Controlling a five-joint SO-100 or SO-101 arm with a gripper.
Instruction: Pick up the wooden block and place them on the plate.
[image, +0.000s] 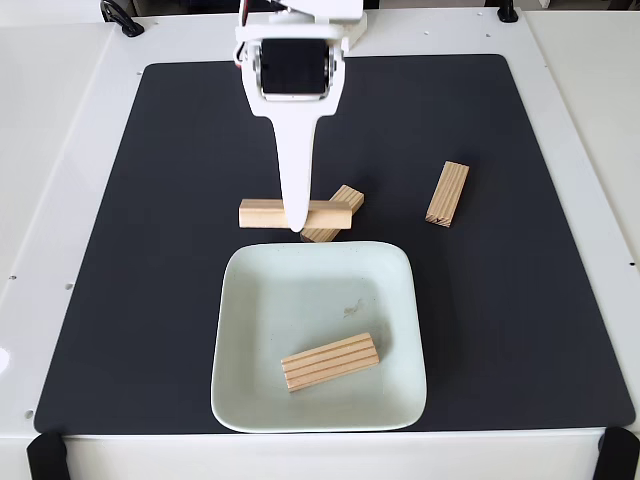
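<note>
Pine block (331, 361) lies in plate (250, 300), lower centre | one block held in white claw over another just above plate rim | fourth block (447, 194) centre right on black mat (160, 200)

No readable text, labels or numbers anywhere

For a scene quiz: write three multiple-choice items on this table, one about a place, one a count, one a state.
1. Where is the gripper?
A. Over a block behind the plate, holding another
B. Over the plate's centre
C. Off the mat

2. How many wooden blocks show?
A. Two
B. Four
C. Six

3. The block on the plate is:
A. Standing on end
B. Hanging over the rim
C. Lying flat

Key: A, its tip holds one block above another; B, one plated, one held, two apart on the mat; C, its grooved face is up.
</note>
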